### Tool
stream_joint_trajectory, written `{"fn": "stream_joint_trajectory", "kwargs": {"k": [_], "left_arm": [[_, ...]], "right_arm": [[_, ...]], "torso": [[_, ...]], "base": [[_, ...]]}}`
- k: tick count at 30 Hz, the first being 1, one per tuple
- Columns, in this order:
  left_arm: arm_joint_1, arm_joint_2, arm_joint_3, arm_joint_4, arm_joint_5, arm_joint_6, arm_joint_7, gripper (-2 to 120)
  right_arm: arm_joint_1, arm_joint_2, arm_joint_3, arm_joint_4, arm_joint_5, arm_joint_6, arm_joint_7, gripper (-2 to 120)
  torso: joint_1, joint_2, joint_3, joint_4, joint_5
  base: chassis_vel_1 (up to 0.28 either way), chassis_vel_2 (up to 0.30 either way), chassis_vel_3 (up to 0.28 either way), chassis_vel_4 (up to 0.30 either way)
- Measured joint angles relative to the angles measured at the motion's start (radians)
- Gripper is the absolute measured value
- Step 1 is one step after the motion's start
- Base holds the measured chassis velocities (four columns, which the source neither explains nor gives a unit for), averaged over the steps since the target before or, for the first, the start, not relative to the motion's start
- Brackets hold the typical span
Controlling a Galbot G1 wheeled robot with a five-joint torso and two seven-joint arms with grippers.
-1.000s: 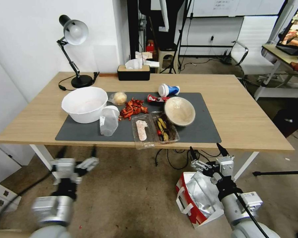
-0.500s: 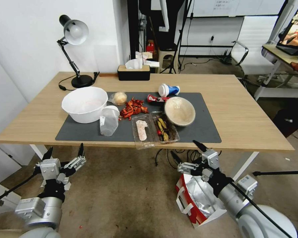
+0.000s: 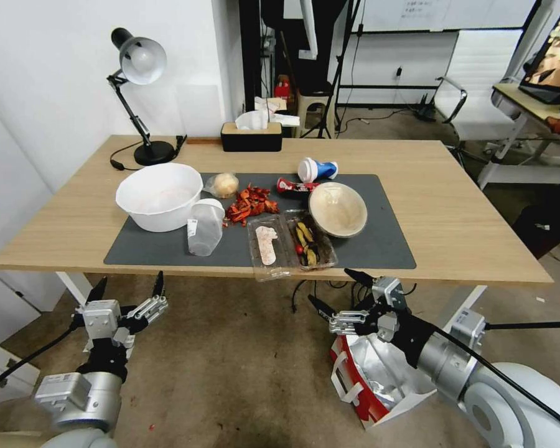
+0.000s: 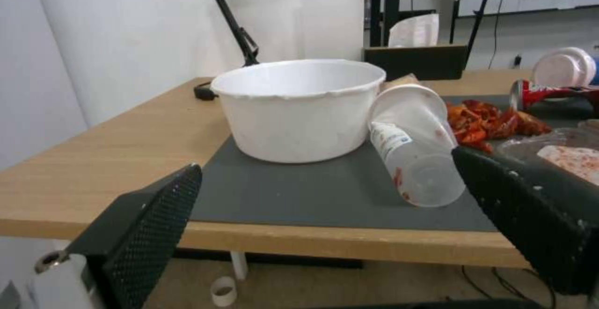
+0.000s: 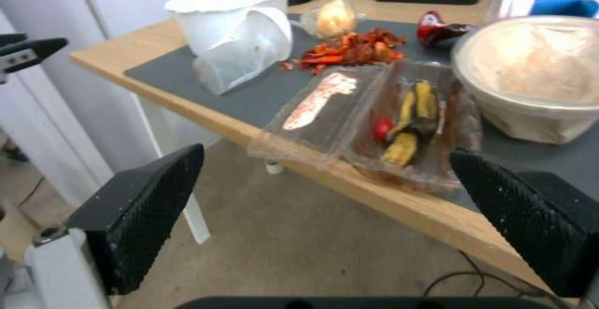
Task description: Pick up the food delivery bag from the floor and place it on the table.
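Against the frame 0.5 s back, the right gripper (image 3: 335, 292) has shifted left and slightly up, its arm swung further in from the lower right; fingers spread wide, empty, above the bag's upper edge, and I cannot tell if they touch it. The left gripper (image 3: 127, 287) sits at about the same height as before at lower left, fingers also apart, holding nothing, just below the table's front edge. The food delivery bag (image 3: 370, 379) has not moved: it stands on the floor (image 3: 242, 373) at lower centre-right, red side facing left, white strap handle on that side, crumpled foil lining open upward. Camera unchanged. The table (image 3: 466, 230) spans mid-frame, light wood with a dark grey mat (image 3: 379, 249) carrying a white bowl (image 3: 158, 196), a tipped clear cup (image 3: 204, 229), red shell scraps (image 3: 250, 202), 2 clear trays (image 3: 291, 244) overhanging the front edge, and a lidded tan bowl (image 3: 338, 208). A black desk lamp (image 3: 140, 93) and tissue box (image 3: 251, 134) stand at the table's far side. White wall at upper left; a white chair (image 3: 479, 87) and second desk at upper right. Black cables (image 3: 330, 292) lie under the table.
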Motion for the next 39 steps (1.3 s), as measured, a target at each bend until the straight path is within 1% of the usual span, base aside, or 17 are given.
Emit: {"fn": "stream_joint_trajectory", "kwargs": {"k": [16, 22, 23, 38, 39], "left_arm": [[-0.001, 0.001, 0.0, 0.003, -0.002, -0.002, 0.002, 100], [0.0, 0.001, -0.001, 0.002, -0.003, -0.006, 0.002, 100], [0.001, 0.001, -0.001, 0.002, -0.003, -0.011, 0.002, 100], [0.004, 0.001, -0.004, 0.0, -0.003, -0.023, -0.001, 100], [0.004, 0.001, -0.005, 0.002, -0.005, -0.033, 0.001, 100]], "right_arm": [[-0.014, 0.03, 0.001, -0.01, 0.0, 0.005, 0.083, 100], [-0.022, 0.043, -0.004, -0.006, 0.005, 0.003, 0.126, 100], [-0.027, 0.047, -0.005, -0.004, 0.009, 0.003, 0.152, 100], [-0.031, 0.052, -0.011, 0.002, 0.014, -0.005, 0.167, 100], [-0.031, 0.053, -0.012, 0.002, 0.014, -0.005, 0.167, 100]], "torso": [[0.0, 0.0, 0.0, 0.0, -0.0001], [0.0, 0.0, 0.0, 0.0001, 0.0], [0.0, 0.0, 0.0, 0.0, 0.0], [0.0, 0.0, 0.0, 0.0001, -0.0001], [0.0, 0.0, 0.0, 0.0001, -0.0001]], "base": [[0.0, 0.0, 0.0, 0.0], [0.0, 0.0, 0.0, 0.0], [0.0, 0.0, 0.0, 0.0], [0.0, 0.0, 0.0, 0.0], [0.0, 0.0, 0.0, 0.0]]}}
